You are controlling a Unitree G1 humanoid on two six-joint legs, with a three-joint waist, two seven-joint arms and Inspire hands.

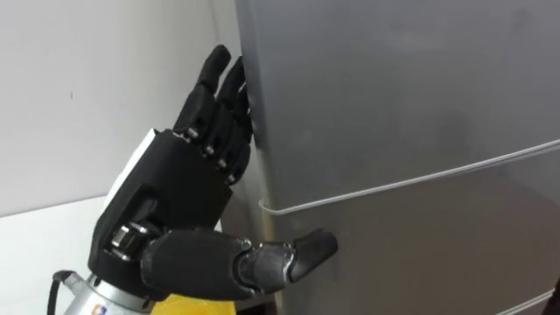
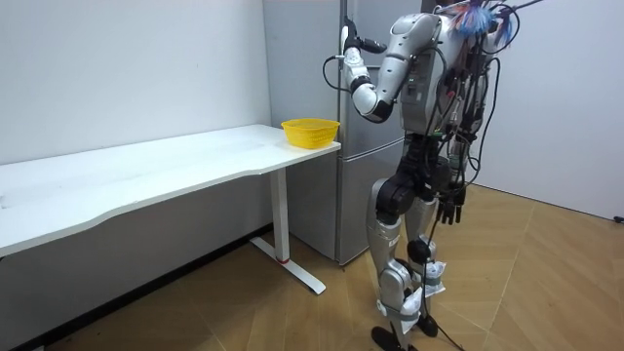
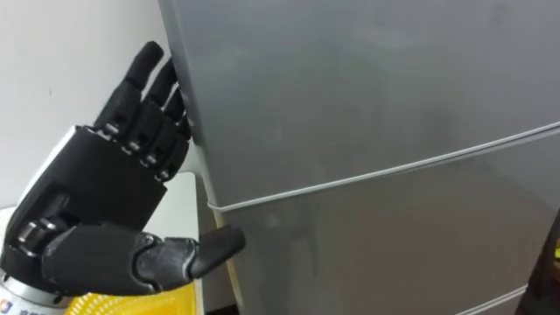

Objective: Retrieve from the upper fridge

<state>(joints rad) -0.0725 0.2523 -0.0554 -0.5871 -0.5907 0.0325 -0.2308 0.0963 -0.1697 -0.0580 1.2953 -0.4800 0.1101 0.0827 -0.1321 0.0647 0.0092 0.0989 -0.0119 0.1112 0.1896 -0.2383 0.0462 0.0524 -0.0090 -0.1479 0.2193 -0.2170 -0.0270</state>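
Standing before the fridge (image 1: 394, 105), the robot faces its closed front.
- Fridge: tall, flat-fronted, matt grey metal. The upper door (image 1: 376, 79) is shut, so what lies behind it is hidden. A thin pale seam (image 1: 411, 179) parts it from the lower door (image 1: 420, 254).
- Left hand (image 1: 184, 192): black, raised at the fridge's left edge, fingers (image 1: 229, 96) straight and laid along the upper door's side, nothing grasped. The thumb (image 1: 293, 254) juts across the lower door just under the seam.
- Right hand (image 2: 450, 208): hangs by the thigh, away from the fridge; I cannot tell how its fingers stand.
- Worktop (image 2: 146, 171): white, smooth, long, its end just beside the fridge's left side.
- Bowl (image 2: 310, 131): yellow, round, on the worktop's end nearest the fridge. The room view gives it whole; the eye views catch a yellow edge under the left hand.
- Wall (image 1: 87, 87): plain white, left of the fridge.
- Floor (image 2: 292, 312): wood-patterned boards, seen from the room view.
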